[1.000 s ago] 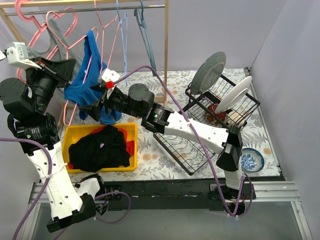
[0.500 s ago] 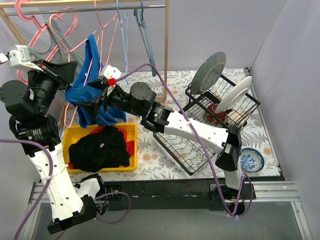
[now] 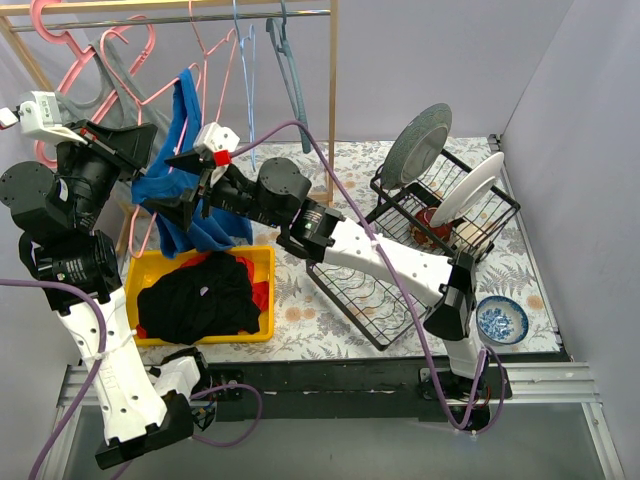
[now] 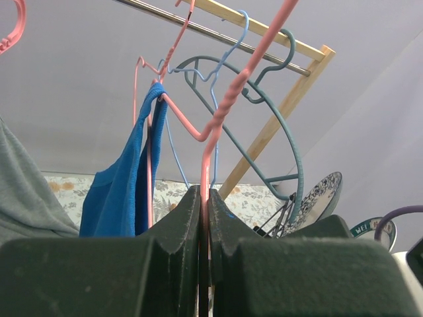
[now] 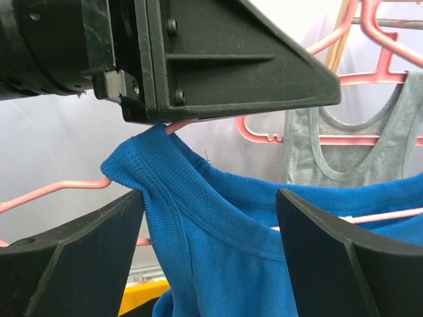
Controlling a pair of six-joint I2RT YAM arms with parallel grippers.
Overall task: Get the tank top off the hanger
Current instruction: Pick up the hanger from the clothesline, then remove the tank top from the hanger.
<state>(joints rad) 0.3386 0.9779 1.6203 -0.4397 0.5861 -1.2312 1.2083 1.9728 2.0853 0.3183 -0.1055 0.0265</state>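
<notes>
The blue tank top [image 3: 190, 215] hangs by one strap from a pink hanger [image 4: 221, 119] off the rail. My left gripper [image 3: 148, 137] is shut on that hanger's wire [image 4: 204, 198], high at the left. My right gripper [image 3: 166, 183] is open, and its two black fingers [image 5: 73, 264] straddle the tank top [image 5: 251, 257] just below the strap, with cloth between them. In the right wrist view the left gripper [image 5: 218, 59] sits right above the strap. The left wrist view shows the tank top [image 4: 122, 191] draped to the left of the jaws.
A yellow bin [image 3: 252, 256] holding black and red clothes sits below the tank top. A grey tank top [image 5: 370, 145] hangs on another pink hanger. More hangers hang from the rail [image 3: 260, 15]. A black dish rack [image 3: 400, 215] with plates and a bowl [image 3: 503, 320] lie right.
My right gripper has risen and moved left along the tank top, up to the strap by the left gripper. The left gripper keeps its hold on the hanger.
</notes>
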